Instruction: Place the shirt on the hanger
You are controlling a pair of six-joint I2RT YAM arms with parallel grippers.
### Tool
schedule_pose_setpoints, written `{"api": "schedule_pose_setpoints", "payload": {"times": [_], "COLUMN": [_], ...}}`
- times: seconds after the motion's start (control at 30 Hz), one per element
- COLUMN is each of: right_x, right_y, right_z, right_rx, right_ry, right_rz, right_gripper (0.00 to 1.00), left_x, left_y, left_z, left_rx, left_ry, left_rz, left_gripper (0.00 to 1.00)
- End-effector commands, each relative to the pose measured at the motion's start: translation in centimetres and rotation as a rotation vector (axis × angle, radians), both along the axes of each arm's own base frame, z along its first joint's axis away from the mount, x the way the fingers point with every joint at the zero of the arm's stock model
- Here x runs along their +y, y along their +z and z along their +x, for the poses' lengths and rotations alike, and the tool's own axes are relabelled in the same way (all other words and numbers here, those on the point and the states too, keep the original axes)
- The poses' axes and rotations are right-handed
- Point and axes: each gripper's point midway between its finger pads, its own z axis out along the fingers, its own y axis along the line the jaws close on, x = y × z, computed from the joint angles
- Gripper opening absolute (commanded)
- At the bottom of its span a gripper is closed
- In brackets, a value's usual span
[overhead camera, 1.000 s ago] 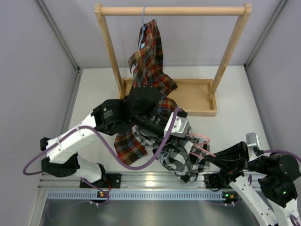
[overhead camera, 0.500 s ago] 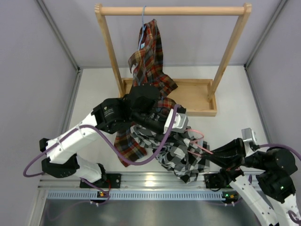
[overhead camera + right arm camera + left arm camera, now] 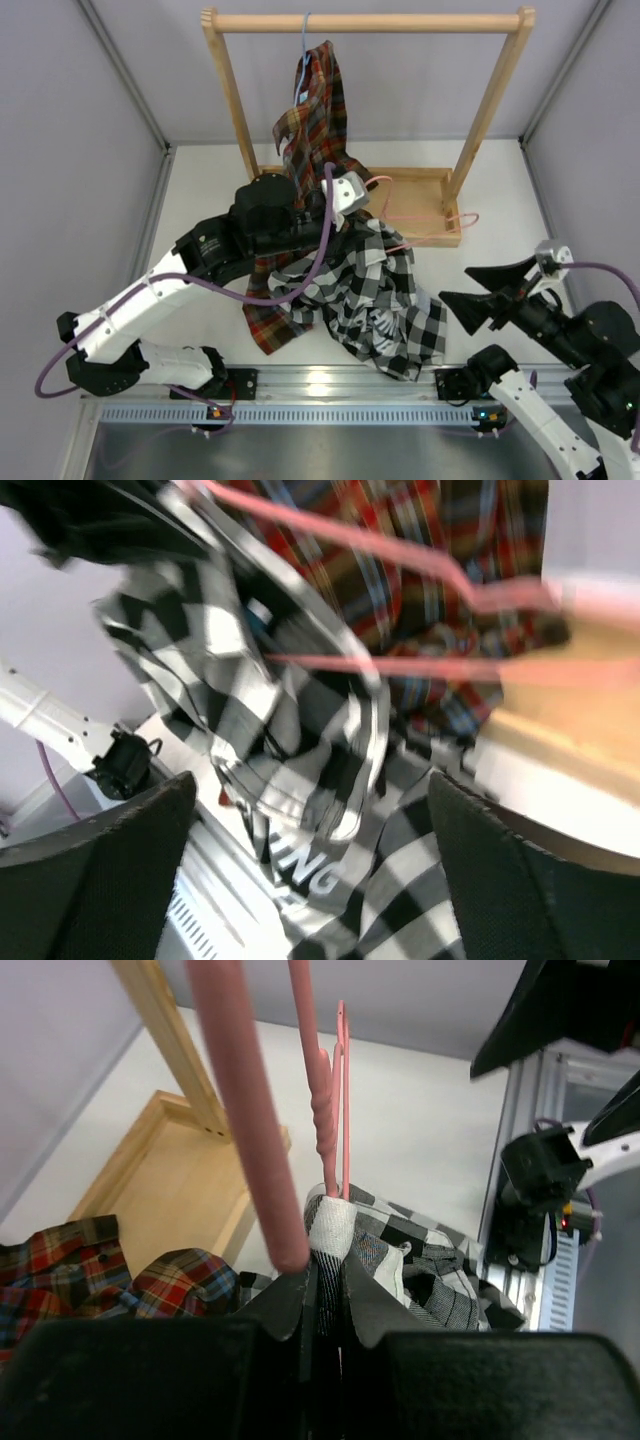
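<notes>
The left end effector [image 3: 322, 1270] was pinched shut on a fold of the black-and-white checked shirt [image 3: 380, 300]. The pink wire hanger [image 3: 250, 1130] rose from the same spot, its wire running up out of the fabric right at the closed fingertips. I could not tell whether the wire itself was also caught in the grip. This end effector hovered just in front of the wooden rack [image 3: 365, 22], at the near edge of its tray [image 3: 420, 200]. The hanger's body reached over that tray, towards the rack's right post.

The right end effector [image 3: 455, 283] stood wide open, with its two fingers [image 3: 110, 870] far apart and nothing between them. It was in front of the rack's right post, apart from the shirt and pointing at it.

Most of the shirt hung and spread from the left end effector. It draped down onto the white table [image 3: 510, 200] in front of the rack, and its lower edge lay near the metal rail [image 3: 320, 385] furthest from the rack.

A red tartan shirt [image 3: 315, 110] hung from the rack's top bar on a light blue hanger [image 3: 305, 40]. It trailed over the tray and onto the table in front of the rack, beside the checked shirt. Plain grey walls [image 3: 60, 100] closed in the table behind the rack and on both sides of it.
</notes>
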Motion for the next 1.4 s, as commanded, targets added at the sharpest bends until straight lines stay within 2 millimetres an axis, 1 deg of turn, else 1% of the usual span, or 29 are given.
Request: {"api": "schedule_pose_setpoints", "payload": {"times": [0.0,0.03,0.07,0.1,0.13,0.17,0.2,0.4,0.5,0.53,0.57,0.6,0.63,0.67,0.7,0.77,0.83,0.87,0.9,0.97,1.0,1.03,1.07,1.1,1.2,1.27,1.3,1.33,1.37], "right_x": [0.8,1.6,2.6,3.5,4.3,5.2,5.7,6.1,6.2,6.5,6.9,7.2,7.6,7.8,7.8,7.5,6.5,5.6,4.8,3.3,3.0,3.0,2.8,2.7,1.5,0.3,0.0,-0.1,-0.5], "right_y": [-4.3,-5.1,-5.3,-3.7,-3.5,-4.8,-4.5,-5.6,-7.3,-8.3,-8.1,-8.2,-9.1,-8.8,-9.0,-9.1,-8.7,-8.8,-10.1,-10.9,-11.5,-11.5,-11.4,-11.2,-10.3,-10.3,-10.4,-10.6,-10.7], "right_z": [1.6,1.6,1.0,1.1,0.8,1.2,1.0,3.6,5.0,5.4,5.4,5.4,5.6,5.7,5.8,6.1,6.5,7.5,7.9,9.7,9.9,10.5,10.9,11.1,12.2,13.1,13.4,14.1,14.5], "right_rx": [0.295,0.359,0.384,0.335,0.332,0.378,0.368,0.328,0.324,0.345,0.325,0.323,0.342,0.324,0.327,0.309,0.269,0.265,0.302,0.324,0.347,0.36,0.36,0.361,0.37,0.387,0.395,0.416,0.436], "right_ry": [-0.047,-0.025,0.037,0.091,0.141,0.174,0.213,0.155,0.12,0.12,0.15,0.164,0.179,0.191,0.189,0.164,0.104,0.024,-0.027,-0.151,-0.17,-0.186,-0.201,-0.208,-0.292,-0.364,-0.376,-0.39,-0.391], "right_rz": [0.01,0.067,0.105,0.174,0.215,0.239,0.25,0.197,0.16,0.154,0.166,0.172,0.169,0.177,0.174,0.159,0.121,0.101,0.053,-0.031,-0.065,-0.087,-0.093,-0.095,-0.112,-0.15,-0.16,-0.179,-0.174], "right_gripper": [0.88,0.85,0.82,0.77,0.74,0.73,0.68,0.59,0.54,0.51,0.48,0.42,0.38,0.33,0.14,0.0,0.0,0.0,0.0,0.0,0.0,0.0,0.0,0.0,0.0,0.0,0.0,0.0,0.0], "left_x": [1.8,2.5,2.4,2.6,2.6,2.9,2.5,1.9,2.0,2.0,2.0,2.0,2.0,2.0,2.0,2.3,2.7,3.0,3.2,4.1,4.2,4.5,5.2,5.2,6.4,7.1,7.7,7.8,7.9], "left_y": [6.3,7.4,6.7,6.8,6.9,7.5,7.3,7.4,7.5,7.3,7.3,7.3,7.2,7.3,7.3,7.4,7.0,6.5,6.3,6.2,4.7,4.1,4.0,2.2,-0.3,-1.3,-1.3,-2.5,-3.0], "left_z": [1.3,1.5,1.5,1.4,1.3,0.7,0.3,-0.2,-0.3,-0.3,-0.3,-0.3,-0.3,-0.3,-0.2,0.0,0.2,0.1,-0.2,-1.3,-1.5,-1.8,-2.2,-2.2,-2.4,-2.6,-3.0,-3.0,-3.0], "left_rx": [-0.034,-0.057,-0.026,-0.014,-0.011,-0.011,-0.001,0.02,0.018,0.022,0.022,0.022,0.023,0.023,0.022,0.011,0.003,-0.006,-0.011,-0.036,-0.032,-0.033,-0.052,-0.04,-0.059,-0.053,-0.06,-0.051,-0.04], "left_ry": [0.149,0.181,0.195,0.197,0.192,0.177,0.148,0.108,0.104,0.108,0.108,0.108,0.108,0.108,0.111,0.127,0.146,0.145,0.135,0.1,0.091,0.085,0.079,0.078,0.094,0.106,0.103,0.109,0.113], "left_rz": [-0.245,-0.294,-0.307,-0.332,-0.349,-0.378,-0.39,-0.396,-0.403,-0.403,-0.403,-0.403,-0.403,-0.405,-0.405,-0.406,-0.393,-0.375,-0.367,-0.368,-0.341,-0.332,-0.335,-0.305,-0.27,-0.264,-0.277,-0.258,-0.256], "left_gripper": [0.0,0.0,0.0,0.0,0.0,0.0,0.0,0.0,0.0,0.0,0.0,0.0,0.0,0.0,0.0,0.0,0.0,0.0,0.0,0.0,0.0,0.0,0.0,0.0,0.0,0.0,0.0,0.0,0.0]}}
